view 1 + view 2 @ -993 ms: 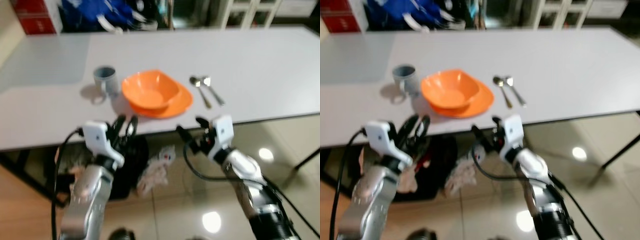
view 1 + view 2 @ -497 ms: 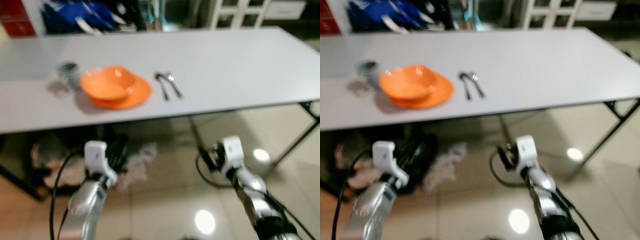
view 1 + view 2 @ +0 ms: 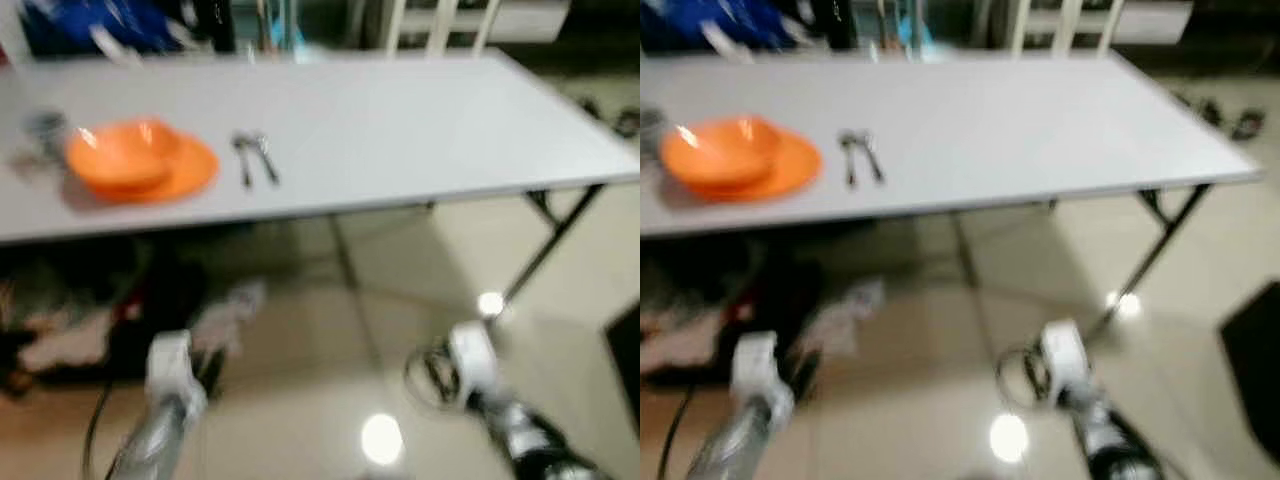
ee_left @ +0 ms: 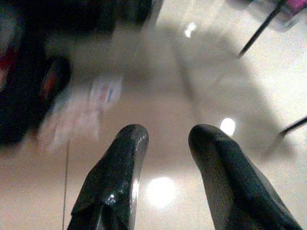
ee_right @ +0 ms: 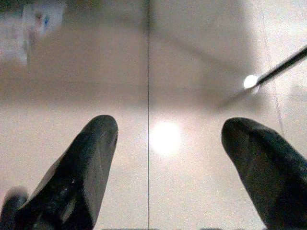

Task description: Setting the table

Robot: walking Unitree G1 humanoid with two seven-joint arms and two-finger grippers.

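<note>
An orange bowl [image 3: 118, 157] sits on an orange plate [image 3: 190, 170] at the left end of the long white table [image 3: 400, 130]. Two spoons [image 3: 254, 160] lie side by side just right of the plate. A grey mug [image 3: 45, 128] stands left of the bowl, blurred. Both arms hang low over the floor in front of the table. My left gripper [image 4: 165, 136] is open and empty, pointing at the tiles. My right gripper [image 5: 168, 129] is open wide with nothing between its fingers.
Under the table's left part lie dark bags [image 3: 150, 310] and crumpled white paper [image 3: 230, 305]. A black folding table leg [image 3: 550, 240] stands at the right. The glossy beige tile floor [image 3: 400, 300] reflects ceiling lights. A dark object [image 3: 625, 350] sits at the far right edge.
The camera has swung right and back, so the table setting has slid to the left of the picture. Both arms have dropped from near the table edge toward the floor.
</note>
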